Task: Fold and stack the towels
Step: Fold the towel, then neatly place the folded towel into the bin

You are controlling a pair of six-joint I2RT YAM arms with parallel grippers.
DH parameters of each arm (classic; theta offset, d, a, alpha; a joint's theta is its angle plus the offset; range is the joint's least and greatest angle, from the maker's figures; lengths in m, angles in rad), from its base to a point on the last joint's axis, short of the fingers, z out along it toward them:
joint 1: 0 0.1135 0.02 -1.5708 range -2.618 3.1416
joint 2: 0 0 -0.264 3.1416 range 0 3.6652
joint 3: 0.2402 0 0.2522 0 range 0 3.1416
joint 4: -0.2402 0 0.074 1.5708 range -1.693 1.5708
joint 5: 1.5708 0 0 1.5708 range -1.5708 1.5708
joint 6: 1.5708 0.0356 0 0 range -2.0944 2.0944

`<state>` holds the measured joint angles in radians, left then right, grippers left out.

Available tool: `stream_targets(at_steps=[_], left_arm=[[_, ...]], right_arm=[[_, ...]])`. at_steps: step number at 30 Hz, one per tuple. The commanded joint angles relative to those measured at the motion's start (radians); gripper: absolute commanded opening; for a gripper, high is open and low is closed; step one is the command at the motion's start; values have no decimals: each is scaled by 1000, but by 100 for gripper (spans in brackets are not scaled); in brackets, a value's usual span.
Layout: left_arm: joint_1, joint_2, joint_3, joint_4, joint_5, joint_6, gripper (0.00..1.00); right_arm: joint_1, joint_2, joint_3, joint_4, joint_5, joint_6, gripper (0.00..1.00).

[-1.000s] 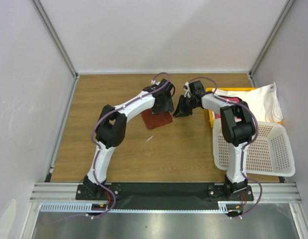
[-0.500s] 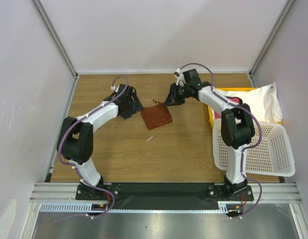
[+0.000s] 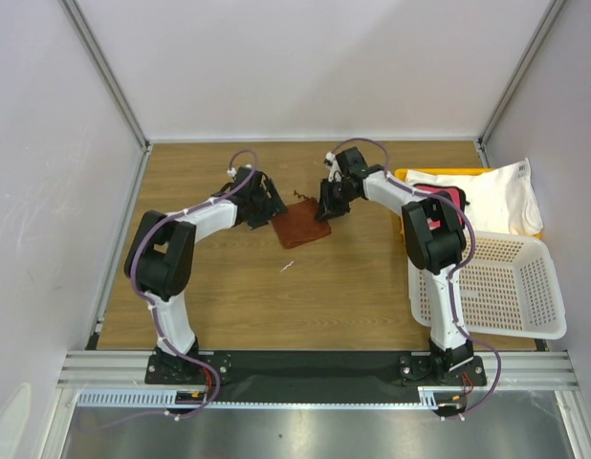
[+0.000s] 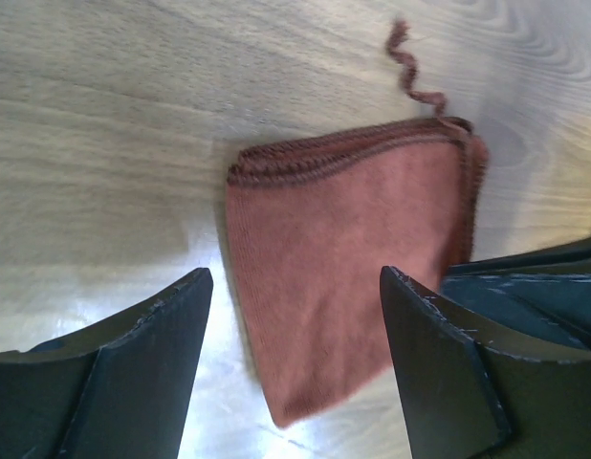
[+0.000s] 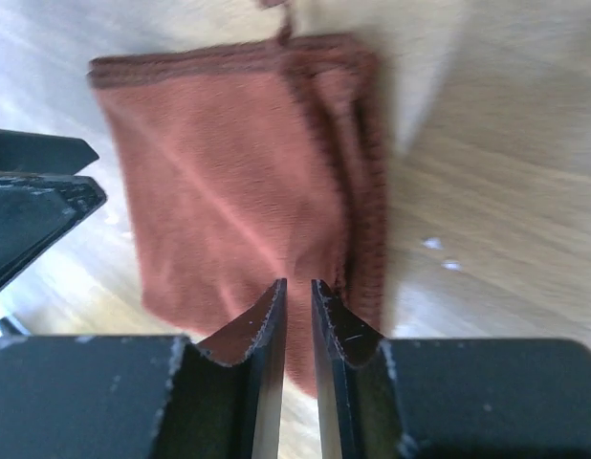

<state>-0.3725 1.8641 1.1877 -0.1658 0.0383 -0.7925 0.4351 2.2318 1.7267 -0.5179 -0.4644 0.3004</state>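
A reddish-brown towel [image 3: 301, 226] lies folded flat on the wooden table, with a loose thread [image 4: 410, 67] trailing from one corner. My left gripper [image 3: 269, 202] hovers at its left edge, open, and the cloth [image 4: 343, 249] lies below between the wide-apart fingers [image 4: 295, 277]. My right gripper [image 3: 326, 206] is at the towel's far right corner. Its jaws [image 5: 298, 284] are nearly shut, with a thin empty slit over the cloth [image 5: 229, 172]. A large white towel [image 3: 496, 196] and a magenta-pink one [image 3: 447, 194] lie at the right.
The white and pink towels rest on a yellow tray [image 3: 403, 178] at the right edge. A white perforated basket [image 3: 525, 287] stands in front of it, beside the right arm. A small pale scrap [image 3: 287, 267] lies on the table near the towel.
The left gripper moved away from the towel, swung off to the left and has come back to its left edge. The right gripper moved a little left to the towel's far right corner.
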Motion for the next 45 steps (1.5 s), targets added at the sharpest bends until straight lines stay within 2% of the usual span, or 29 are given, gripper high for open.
stream_targets(at_steps=[1,7,12,14,17,18,21,24,38,45], left_arm=[[9,38,53,58,21,18,76],[26,82,92,49,23,38,75],[27,136,148,43,32,65,74],[27,142,170,40,54,88,74],[27,135,187,17,57,117,73],[27,116,184,5,55,127,73],[26,48,155,-9,48,144,74],[26,-5,107,-17,44,154,75],[24,-232,-86,-44,17,188,79],[24,-312,-132,-75,-5,197,79]], right_arm=[[-13,-26,-33,10,62,-18,21],[-41,-66,-81,50,96,36,20],[-53,-63,-30,18,93,25,23],[-56,-75,-9,12,67,16,28],[-53,-101,10,30,64,5,43],[-55,-103,19,30,70,0,54],[-58,-86,57,3,102,-30,67],[-64,-61,85,-31,107,-62,70],[-59,9,105,-56,164,-228,72],[-38,51,105,-48,196,-251,66]])
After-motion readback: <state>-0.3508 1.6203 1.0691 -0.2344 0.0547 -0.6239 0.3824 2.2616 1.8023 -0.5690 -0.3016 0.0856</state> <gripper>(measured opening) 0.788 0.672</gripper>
